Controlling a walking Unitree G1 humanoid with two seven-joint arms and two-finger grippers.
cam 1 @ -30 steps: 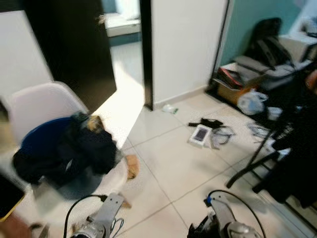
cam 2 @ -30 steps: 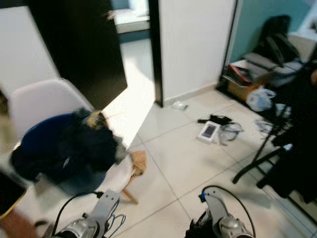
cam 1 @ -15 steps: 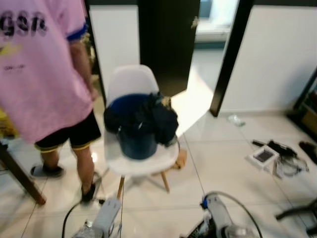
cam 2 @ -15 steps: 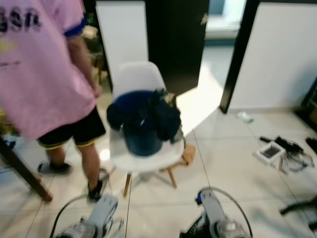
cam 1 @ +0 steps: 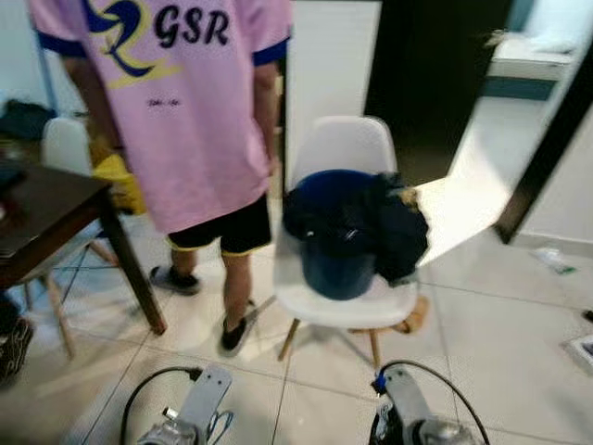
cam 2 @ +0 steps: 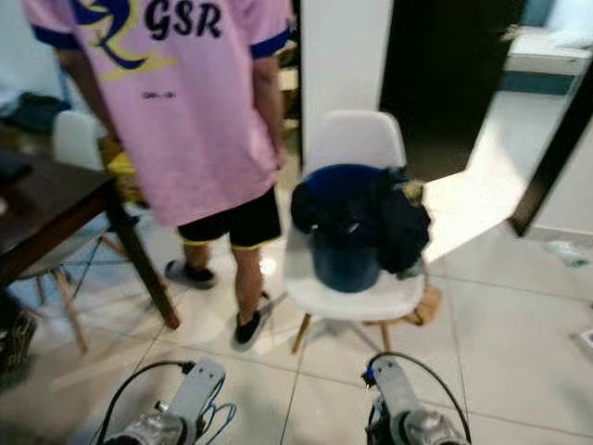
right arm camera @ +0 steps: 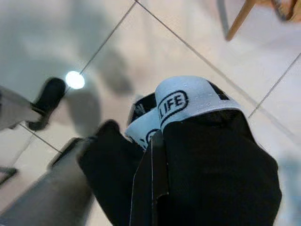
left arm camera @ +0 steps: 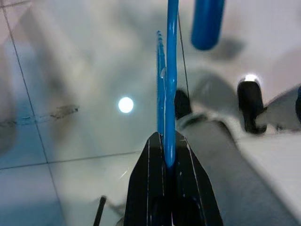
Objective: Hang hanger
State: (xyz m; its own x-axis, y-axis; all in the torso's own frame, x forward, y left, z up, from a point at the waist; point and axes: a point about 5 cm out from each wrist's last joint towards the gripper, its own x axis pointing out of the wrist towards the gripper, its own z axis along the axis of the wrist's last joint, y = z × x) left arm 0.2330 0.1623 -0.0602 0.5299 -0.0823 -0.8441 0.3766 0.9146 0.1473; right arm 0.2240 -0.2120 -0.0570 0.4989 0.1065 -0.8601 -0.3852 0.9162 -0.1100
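While the robot is walking with its load, both arms are held low at the near edge of the head views. The left gripper [left arm camera: 169, 162] has its two black fingers pressed together on a blue hanger [left arm camera: 170, 80], which points down toward the tiled floor [cam 1: 500, 343]. The right gripper [right arm camera: 149, 188] is closed on a black garment [right arm camera: 211, 160] with a white waistband.

Farther ahead stands a white chair [cam 1: 345, 278] that carries a blue bucket [cam 1: 338, 264] and dark clothes [cam 1: 384, 218]. To its left a person [cam 1: 185, 102] in a pink shirt stands beside a dark table [cam 1: 56, 218].

I judge this is the carrying step. No rail or rack is visible, so the next move calls for finding one first.
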